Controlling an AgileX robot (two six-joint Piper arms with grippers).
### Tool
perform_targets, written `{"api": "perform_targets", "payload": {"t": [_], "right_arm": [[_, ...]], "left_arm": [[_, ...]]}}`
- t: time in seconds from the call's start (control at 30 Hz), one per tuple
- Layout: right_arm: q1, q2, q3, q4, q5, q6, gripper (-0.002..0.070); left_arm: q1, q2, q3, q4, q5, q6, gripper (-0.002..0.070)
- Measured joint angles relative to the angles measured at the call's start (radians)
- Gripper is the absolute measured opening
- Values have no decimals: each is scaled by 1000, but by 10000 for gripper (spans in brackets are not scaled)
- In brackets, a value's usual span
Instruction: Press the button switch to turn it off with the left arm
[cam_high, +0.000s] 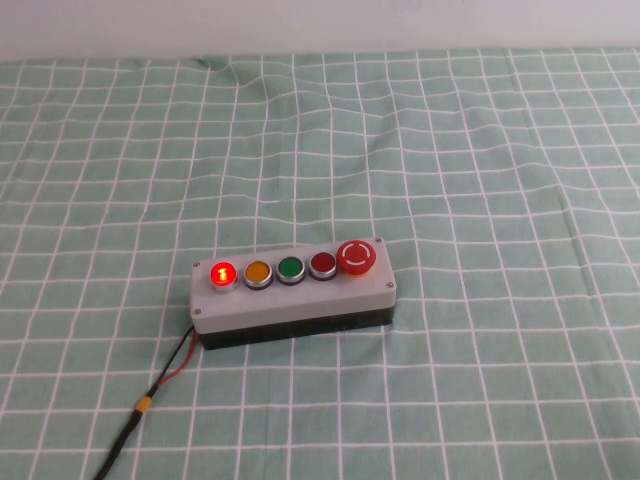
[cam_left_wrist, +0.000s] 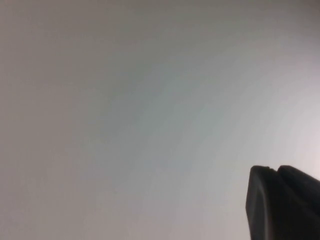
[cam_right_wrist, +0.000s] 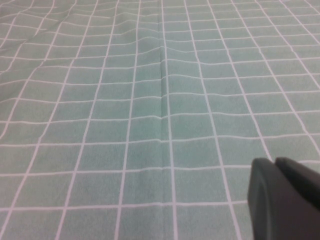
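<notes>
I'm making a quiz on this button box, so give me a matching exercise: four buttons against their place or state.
Neither the left gripper nor the right gripper shows in the high view; each appears only at the edge of its own wrist view.

Things:
1. button switch
2. orange button
3. green button
4. mushroom button

Descriptions:
A. right end of the box
B. lit, left end
C. middle of the row
D. second from the left

Pairs: 1-B, 2-D, 3-C, 4-A

Green tablecloth (cam_high: 480, 150) with white grid lines covers whole table — cloth rumpled, soft creases running across middle. Pale wall (cam_high: 320, 25) strip along far edge. Even, diffuse light — faint shadows only. Left wrist view: blank grey-white surface (cam_left_wrist: 125, 100).
</notes>
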Motion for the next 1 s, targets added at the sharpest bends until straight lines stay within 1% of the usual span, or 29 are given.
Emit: {"api": "perform_targets", "payload": {"t": [0.17,0.3,0.43,0.67,0.73,0.8,1.0], "right_arm": [[0,0,0,0,0,0,-17],[0,0,0,0,0,0,-17],[0,0,0,0,0,0,-17],[0,0,0,0,0,0,-17],[0,0,0,0,0,0,-17],[0,0,0,0,0,0,-17],[0,0,0,0,0,0,-17]], "left_arm": [[0,0,-197,0,234,15,-2],[0,44,-340,2,460,47,-2],[0,165,-461,4,707,57,-2],[0,416,-618,4,1032,59,-2],[0,488,-647,4,1073,66,-2],[0,544,-662,4,1077,75,-2],[0,657,-670,-49,982,86,-2]]}}
